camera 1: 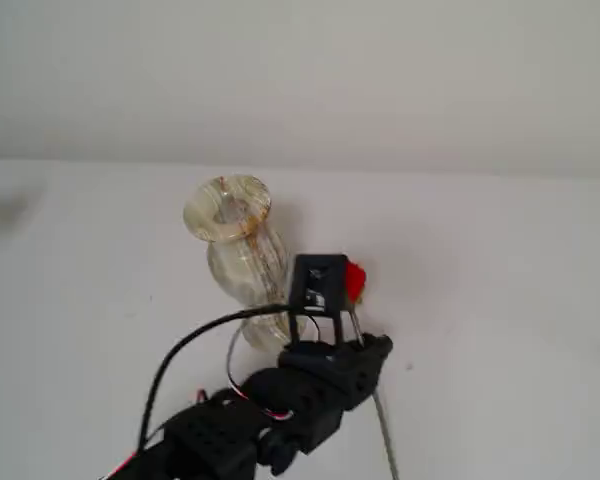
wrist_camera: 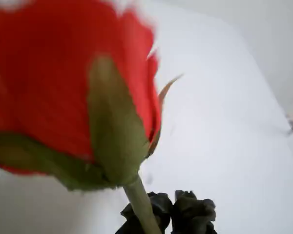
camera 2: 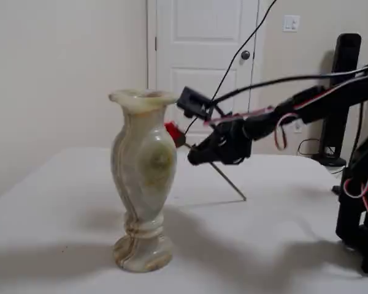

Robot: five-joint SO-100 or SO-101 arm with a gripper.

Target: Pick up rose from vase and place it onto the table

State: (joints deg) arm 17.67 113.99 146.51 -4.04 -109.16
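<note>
My gripper (camera 1: 358, 335) is shut on the rose's thin stem just below the bud. The red rosebud (camera 1: 354, 281) hangs in the air to the right of the vase (camera 1: 236, 255), outside it. The stem (camera 1: 384, 430) slants down and its lower end is just above or on the white table (camera 1: 500, 300). In a fixed view from the side the gripper (camera 2: 195, 157) holds the rose (camera 2: 173, 132) behind the vase's (camera 2: 141, 177) upper body, tilted. In the wrist view the bud (wrist_camera: 63, 83) fills the upper left, with the dark fingertips (wrist_camera: 161, 209) at the stem.
The arm's base (camera 2: 362, 202) stands at the right of the table, with a black post (camera 2: 342, 92) behind it. A black cable (camera 1: 185, 350) loops over the arm. A white door (camera 2: 202, 61) is in the background.
</note>
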